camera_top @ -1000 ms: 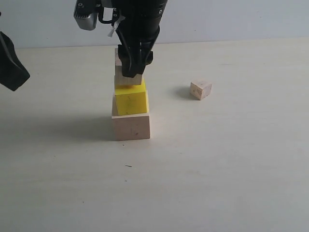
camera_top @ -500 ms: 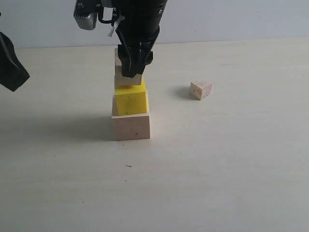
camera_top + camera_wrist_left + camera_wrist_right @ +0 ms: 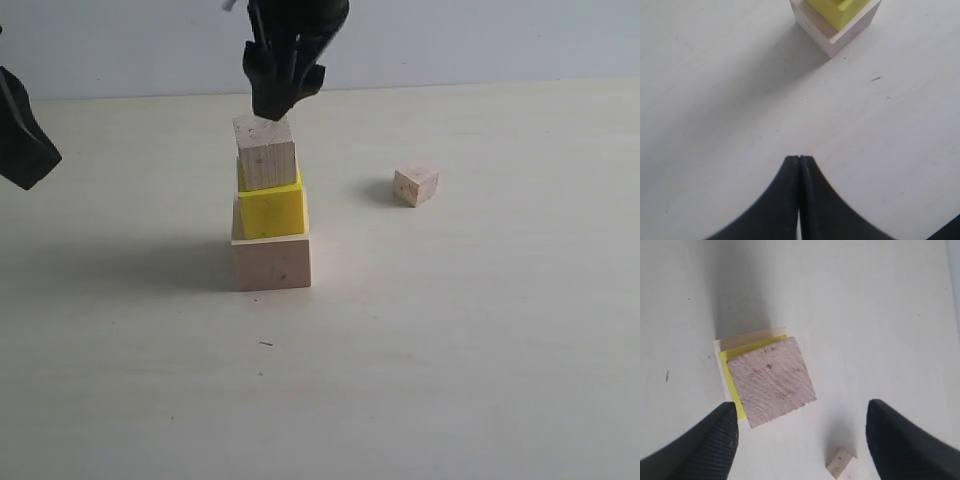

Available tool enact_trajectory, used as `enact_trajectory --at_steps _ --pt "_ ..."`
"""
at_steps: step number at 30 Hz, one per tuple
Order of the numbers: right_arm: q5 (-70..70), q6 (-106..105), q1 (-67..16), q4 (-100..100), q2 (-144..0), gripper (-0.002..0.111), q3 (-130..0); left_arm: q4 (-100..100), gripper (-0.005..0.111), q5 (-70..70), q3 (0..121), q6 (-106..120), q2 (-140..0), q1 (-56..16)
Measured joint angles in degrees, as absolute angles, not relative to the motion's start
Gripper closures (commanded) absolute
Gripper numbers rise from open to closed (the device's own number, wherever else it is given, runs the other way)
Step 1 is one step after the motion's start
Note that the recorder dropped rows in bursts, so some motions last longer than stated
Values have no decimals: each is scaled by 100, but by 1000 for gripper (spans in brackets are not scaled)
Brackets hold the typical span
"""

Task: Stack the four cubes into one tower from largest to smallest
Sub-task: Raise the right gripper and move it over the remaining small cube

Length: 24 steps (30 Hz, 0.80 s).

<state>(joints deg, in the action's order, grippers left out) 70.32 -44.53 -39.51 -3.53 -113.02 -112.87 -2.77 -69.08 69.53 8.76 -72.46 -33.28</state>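
My right fingers (image 3: 705, 450): matt black, ribbed. Top cube (image 3: 266, 152): bare grainy wood. Yellow cube (image 3: 271, 211): smooth, looks painted. Table (image 3: 450, 330): matt, pale.

Table (image 3: 480, 330) is lying open between tower (image 3: 271, 215) and small cube (image 3: 416, 185); right gripper (image 3: 272, 108) is hanging just over the tower top

right jaws apart, yellow cube (image 3: 827, 10) on pale cube (image 3: 852, 32)
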Motion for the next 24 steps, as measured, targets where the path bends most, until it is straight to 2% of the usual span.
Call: enact_trajectory --at_steps 2,3,5,11,16,19,24 --pt "7032 -4064 -3951 -78 -11166 56 -11287 -277 107 -6908 6953 880 -7246 -3328" --pt "7032 -3885 -3951 140 -11118 66 -11287 -277 107 -6908 6953 889 -7246 -3328" --pt "7032 -3360 -3914 763 -11049 74 -11287 -277 107 -6908 6953 889 -7246 -3328" --pt "7032 -2710 -2956 1084 -11050 62 -11287 -277 107 -6908 6953 889 -7246 -3328" --pt "6893 -2402 -2058 585 -11390 56 -11287 -277 107 -6908 6953 889 -7246 -3328" --pt "6678 -2345 -1832 285 -11818 49 -11287 -277 107 -6908 6953 889 -7246 -3328" --pt "6466 -2307 -1756 -60 -12600 46 -11287 -277 107 -6908 6953 889 -7246 -3328"
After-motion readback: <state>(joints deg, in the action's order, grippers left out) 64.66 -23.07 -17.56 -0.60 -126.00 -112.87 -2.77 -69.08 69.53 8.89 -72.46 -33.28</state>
